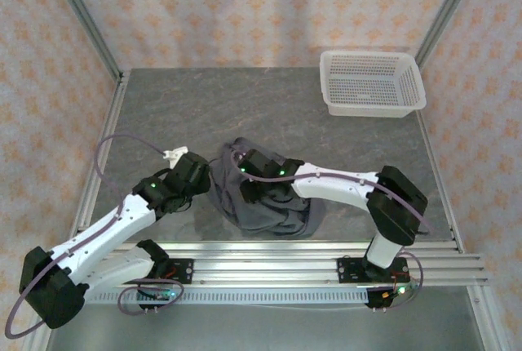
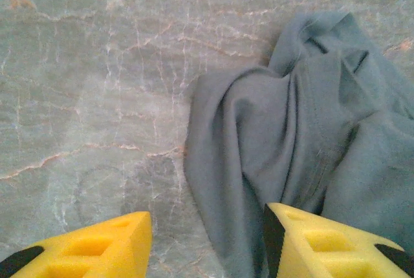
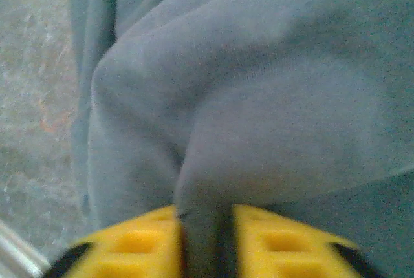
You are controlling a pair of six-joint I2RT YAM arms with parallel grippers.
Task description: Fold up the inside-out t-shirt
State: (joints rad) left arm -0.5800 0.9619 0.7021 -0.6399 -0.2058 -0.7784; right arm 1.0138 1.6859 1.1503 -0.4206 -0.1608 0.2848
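Left gripper (image 2: 207,247) stands with its jaws apart, low over the table (image 1: 163,106) at the left border of the shirt (image 1: 273,219). Its wrist view shows bare stone under the left finger and the shirt's limp left edge running down between the two fingers, close by the right one. Nothing is clamped there yet.

From this hand the shirt lies to the right and ahead. It sits mid-table, near the front rail, as a crumpled heap and is not spread flat. Its longer run goes from far to near, slanting a little rightward toward the rail. Sleeves and hem cannot be told apart in the bunching.

Right gripper (image 3: 206,242) reaches in from the right over the heap, and its jaws are pinched together on a raised fold of cloth that comes up between the yellow fingers.

Both hands are at the shirt, left on the edge and right on the middle. My judgement is that the next move depends on the left jaws closing on that edge, so the two grips can draw the cloth apart sideways.

Far right, well apart from the shirt, a white mesh basket (image 1: 371,108) sits with nothing in it.
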